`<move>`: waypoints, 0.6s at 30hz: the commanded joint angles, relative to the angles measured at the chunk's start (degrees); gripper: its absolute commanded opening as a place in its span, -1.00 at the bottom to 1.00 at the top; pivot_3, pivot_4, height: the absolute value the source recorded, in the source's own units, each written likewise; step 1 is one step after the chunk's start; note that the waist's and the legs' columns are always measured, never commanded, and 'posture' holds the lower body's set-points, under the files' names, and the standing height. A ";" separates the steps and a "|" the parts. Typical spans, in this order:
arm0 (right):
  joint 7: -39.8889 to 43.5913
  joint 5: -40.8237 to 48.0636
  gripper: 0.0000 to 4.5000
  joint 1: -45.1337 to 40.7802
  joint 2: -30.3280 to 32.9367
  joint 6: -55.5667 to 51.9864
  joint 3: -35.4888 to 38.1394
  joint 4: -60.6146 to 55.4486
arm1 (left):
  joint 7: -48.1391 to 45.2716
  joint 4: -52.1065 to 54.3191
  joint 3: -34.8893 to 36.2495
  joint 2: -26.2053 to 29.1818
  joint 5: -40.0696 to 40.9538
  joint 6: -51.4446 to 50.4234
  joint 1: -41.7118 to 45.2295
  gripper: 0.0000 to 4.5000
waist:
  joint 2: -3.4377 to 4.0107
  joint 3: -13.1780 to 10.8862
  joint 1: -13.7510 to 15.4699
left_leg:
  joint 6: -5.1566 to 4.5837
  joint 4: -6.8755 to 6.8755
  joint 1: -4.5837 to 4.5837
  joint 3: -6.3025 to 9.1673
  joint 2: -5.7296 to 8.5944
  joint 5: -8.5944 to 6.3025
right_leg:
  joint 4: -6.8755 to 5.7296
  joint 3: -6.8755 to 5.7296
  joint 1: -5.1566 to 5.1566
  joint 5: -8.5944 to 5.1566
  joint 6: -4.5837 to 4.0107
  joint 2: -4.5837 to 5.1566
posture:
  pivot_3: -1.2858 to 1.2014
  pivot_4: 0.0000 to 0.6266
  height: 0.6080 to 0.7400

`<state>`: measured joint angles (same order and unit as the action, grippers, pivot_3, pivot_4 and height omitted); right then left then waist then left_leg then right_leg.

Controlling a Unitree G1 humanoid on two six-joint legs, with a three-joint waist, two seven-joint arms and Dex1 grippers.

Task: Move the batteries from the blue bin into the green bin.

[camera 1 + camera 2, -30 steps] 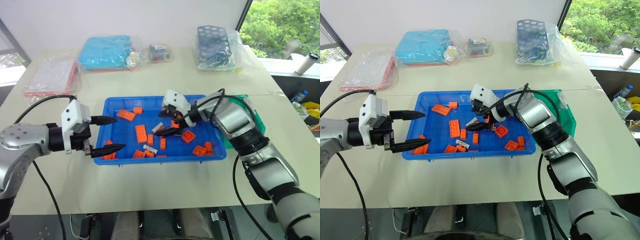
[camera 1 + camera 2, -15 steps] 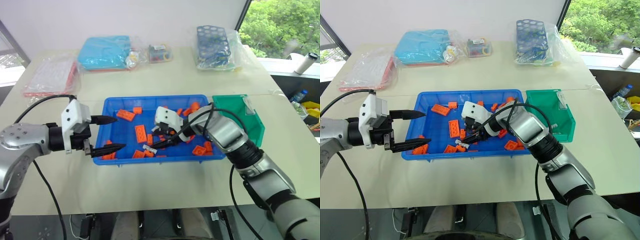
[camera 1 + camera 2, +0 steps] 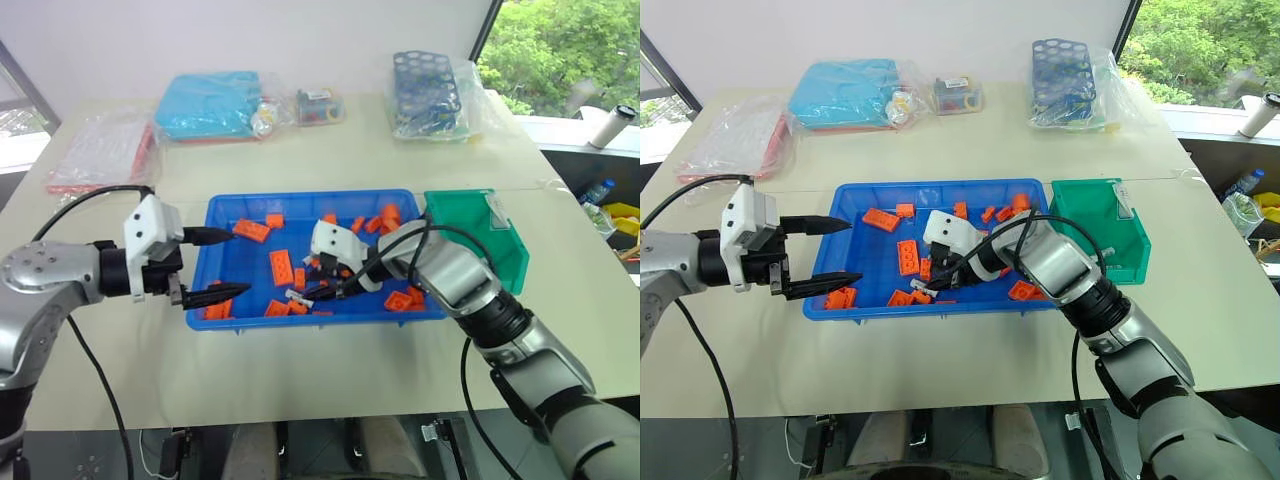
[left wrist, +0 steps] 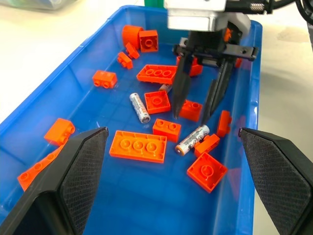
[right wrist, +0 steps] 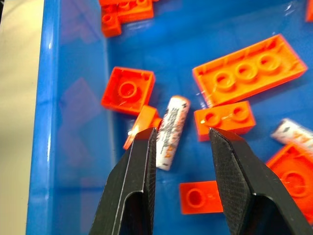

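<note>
The right pincer [image 5: 178,147] is down inside the blue bin [image 3: 222,215], its two black fingers [image 5: 134,181] standing a little apart with one battery [image 5: 172,131] lying on the bin floor just past the tips, in line with the gap; nothing is clamped between them. In the left wrist view the same pincer [image 4: 198,105] points steeply down over the orange bricks [image 4: 138,147], its tips just above the bin floor, with that battery [image 4: 192,139] just beside them. A second battery [image 4: 139,107] lies a little way off among the bricks, and the end of a third [image 4: 165,88] shows under a brick beyond it.

Seen from the head, the right pincer [image 3: 940,283] works near the middle of the bin, toward its 6 o'clock wall. Bricks are scattered all over the floor, a cluster of them [image 3: 385,215] gathered toward the 2 o'clock corner.

The left pincer [image 3: 222,265] hovers at the bin's 9 o'clock end, a little above the rim, its fingers wide apart and holding nothing.

The green bin [image 3: 500,240] stands touching the blue bin's 3 o'clock end; what shows of its inside is bare.

Farther back on the table [image 3: 350,160], at 12 o'clock, lie a light-blue packet in plastic wrap [image 3: 210,105], a small clear box of coloured items [image 3: 320,105] and a dark-blue holed rack in a clear bag [image 3: 428,80]. A clear bag with a red edge [image 3: 100,150] lies toward 10 o'clock.
</note>
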<state>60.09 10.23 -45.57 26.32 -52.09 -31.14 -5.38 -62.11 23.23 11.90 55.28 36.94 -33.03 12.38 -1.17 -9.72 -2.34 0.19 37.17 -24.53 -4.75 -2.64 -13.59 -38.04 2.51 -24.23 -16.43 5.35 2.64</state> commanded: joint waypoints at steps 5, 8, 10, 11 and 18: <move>0.79 -1.79 -0.24 -1.88 -2.08 3.13 -3.32 4.16 | -0.68 0.37 -0.26 0.13 0.17 0.68 2.14 1.00 | -0.01 0.01 -0.04 | 0.00 0.00 0.00 0.00 0.00 0.00 | 0.00 0.00 0.00 0.00 0.00 -0.01 | 0.03 -0.52 0.99; 0.96 -2.75 -0.24 -2.25 -2.94 5.07 -4.07 6.86 | -0.34 0.61 -0.26 0.04 0.19 0.55 2.18 1.00 | -0.01 0.01 -0.05 | 0.00 0.00 0.00 0.00 0.00 0.00 | 0.00 0.00 0.00 0.00 0.00 -0.03 | 0.03 -0.52 0.99; 1.14 -3.43 -0.24 -2.40 -3.19 6.26 -4.12 8.40 | -0.11 0.96 -0.10 0.00 0.29 0.45 1.95 1.00 | -0.02 0.01 -0.05 | 0.00 0.00 0.00 0.00 0.00 0.00 | 0.00 0.01 0.00 0.00 0.00 -0.03 | 0.03 -0.52 0.99; 1.23 -3.67 -0.24 -2.46 -3.21 6.71 -4.09 9.03 | 0.01 1.11 0.02 -0.04 0.36 0.40 1.82 1.00 | -0.02 0.01 -0.03 | 0.00 0.00 0.00 0.00 0.00 0.00 | 0.00 0.01 0.00 0.00 0.00 -0.03 | 0.03 -0.52 0.99; 3.01 -3.56 -0.60 -1.62 -2.45 8.75 -3.63 9.86 | 0.84 1.79 1.07 -0.12 0.77 0.15 0.90 1.00 | -0.04 0.02 -0.02 | 0.00 0.01 0.01 0.01 0.00 0.00 | -0.01 0.00 0.01 0.00 0.00 -0.02 | 0.03 -0.52 0.99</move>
<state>62.33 6.98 -47.53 23.69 -43.34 -35.00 4.71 -61.50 23.64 11.03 55.07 36.92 -33.22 13.15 -1.20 -9.70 -2.36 0.19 37.18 -24.52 -4.74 -2.65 -13.59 -38.05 2.51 -24.22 -16.43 5.35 2.61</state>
